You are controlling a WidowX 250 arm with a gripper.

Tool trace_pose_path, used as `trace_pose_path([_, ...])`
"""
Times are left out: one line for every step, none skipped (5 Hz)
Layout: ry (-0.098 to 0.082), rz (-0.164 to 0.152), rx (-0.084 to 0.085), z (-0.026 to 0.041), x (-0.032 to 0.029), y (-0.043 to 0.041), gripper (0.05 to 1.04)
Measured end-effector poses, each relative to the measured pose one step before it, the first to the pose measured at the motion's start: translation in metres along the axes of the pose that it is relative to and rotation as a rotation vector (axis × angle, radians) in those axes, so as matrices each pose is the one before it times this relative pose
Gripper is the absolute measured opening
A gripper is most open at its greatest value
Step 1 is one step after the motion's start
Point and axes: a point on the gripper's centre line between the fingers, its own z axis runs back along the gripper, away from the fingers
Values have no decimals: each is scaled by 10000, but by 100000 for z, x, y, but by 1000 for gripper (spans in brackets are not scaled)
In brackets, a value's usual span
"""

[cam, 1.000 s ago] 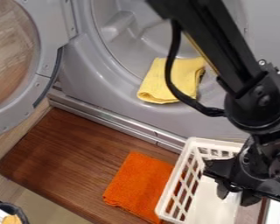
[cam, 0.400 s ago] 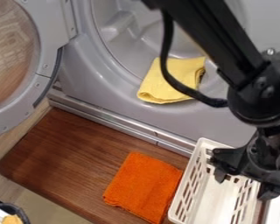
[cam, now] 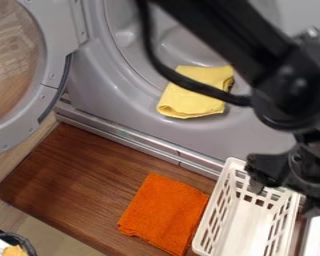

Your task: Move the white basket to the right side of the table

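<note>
"What's changed?"

"The white basket (cam: 247,229) has slid right, away from the orange cloth (cam: 164,214), and now sits at the right side of the wooden table (cam: 86,175). Since that slide, it's kept its place while the claw (cam: 285,196) has risen a little."

"Is the claw gripping it?"

"Doesn't look like it. Its fingers are spread wide by the basket's far right corner."

"So, job done?"

"Very nearly, I'd judge. What's left is probably lifting clear; a finger could snag the rim and drag the basket back."
</note>
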Motion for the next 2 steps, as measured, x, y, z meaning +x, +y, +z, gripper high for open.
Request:
trace_pose_path([-777,-25,-218,2751,749,1071,1001])
trace_pose_path([-211,-396,-144,1553,-424,541,1001])
